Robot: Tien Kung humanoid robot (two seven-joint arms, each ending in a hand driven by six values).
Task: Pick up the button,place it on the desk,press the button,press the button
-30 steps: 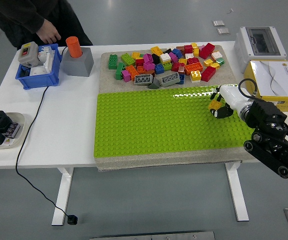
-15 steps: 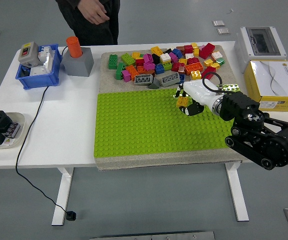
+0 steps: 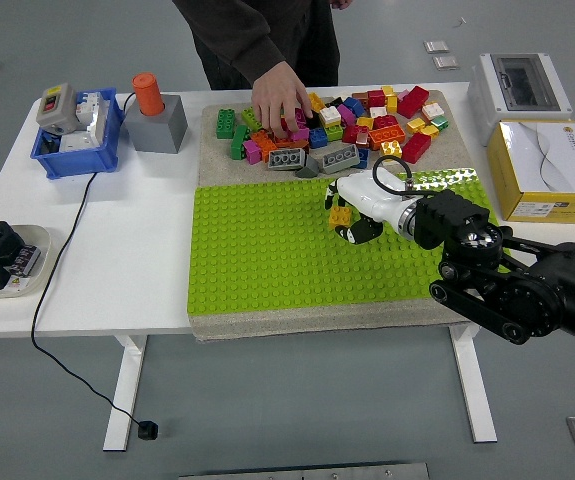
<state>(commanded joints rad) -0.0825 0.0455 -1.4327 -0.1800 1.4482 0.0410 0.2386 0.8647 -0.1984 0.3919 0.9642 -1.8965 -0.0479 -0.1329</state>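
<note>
A grey button box [image 3: 55,108] with a red and a green button lies in the blue bin [image 3: 72,165] at the table's far left. Its black cable [image 3: 67,240] runs over the front edge to the floor. Beside the bin stands an orange cylinder button [image 3: 147,93] on a grey block [image 3: 157,125]. My right hand [image 3: 350,215] hovers over the green baseplate [image 3: 267,250], far to the right of both buttons. Something yellow shows at the hand. A person's hand [image 3: 279,100] reaches into the brick pile [image 3: 367,125].
A white tray [image 3: 37,235] with black parts sits at the left front. A white electrical box [image 3: 519,90] and a yellow-white carton [image 3: 547,170] stand at the right edge. The person stands at the far side, near the middle.
My right hand has moved left across the baseplate. The person has stepped right from the bin and put a hand into the brick pile.
</note>
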